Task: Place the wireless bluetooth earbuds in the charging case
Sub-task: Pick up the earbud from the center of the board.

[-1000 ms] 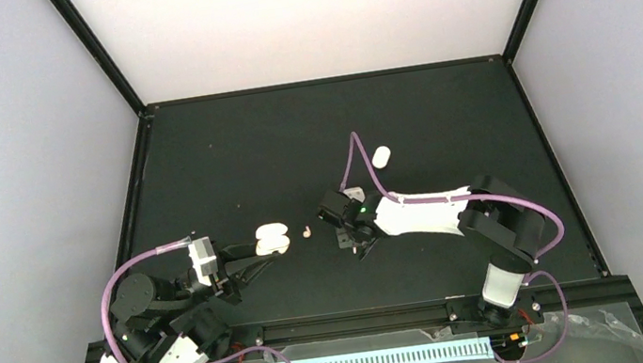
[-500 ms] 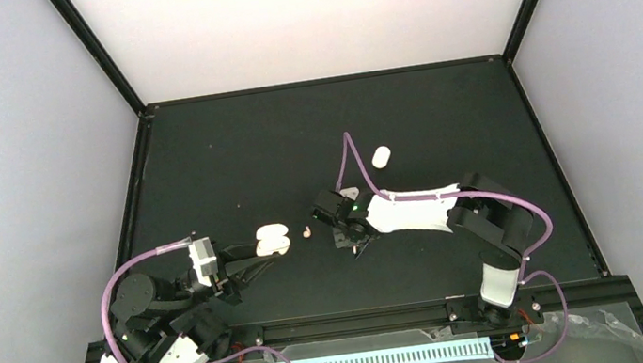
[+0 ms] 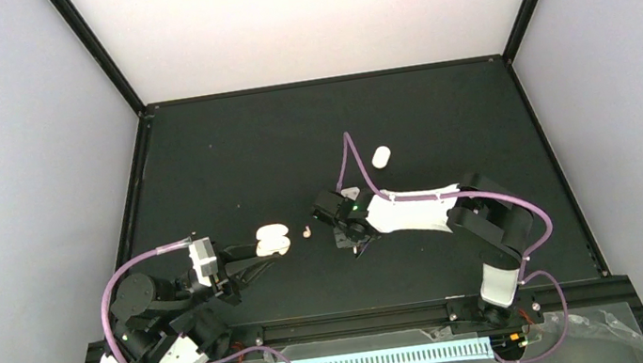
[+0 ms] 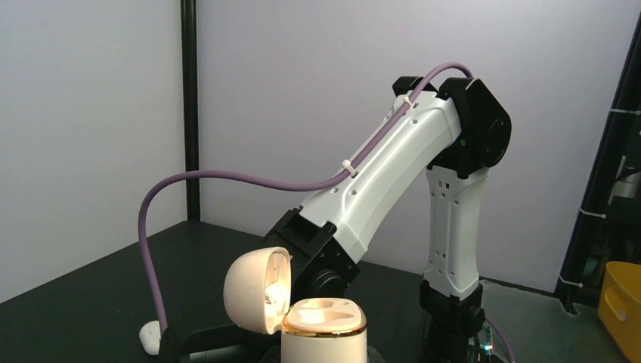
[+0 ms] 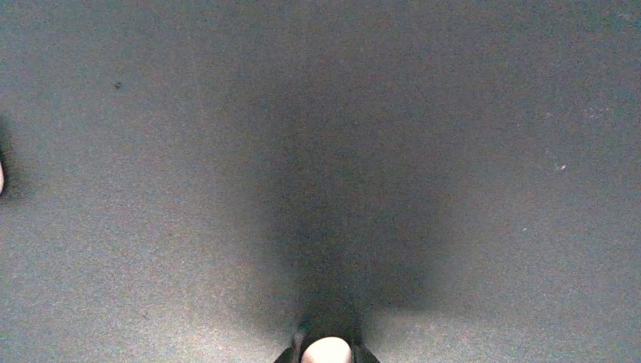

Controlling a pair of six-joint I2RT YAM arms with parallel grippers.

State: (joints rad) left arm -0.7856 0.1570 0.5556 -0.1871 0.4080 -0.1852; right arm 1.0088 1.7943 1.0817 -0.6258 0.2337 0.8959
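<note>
White arm shells (image 3: 417, 209), black joints (image 3: 138, 297), purple cables (image 3: 352, 153)

- The black table (image 3: 227, 147) lay matte and dark beneath my arms.
- A white capsule (image 3: 380, 157) lay on it, right of the middle, toward the far edge.
- One pale earbud (image 3: 306, 233) lay left of the middle, nearer the near edge, well apart from the capsule.
</note>
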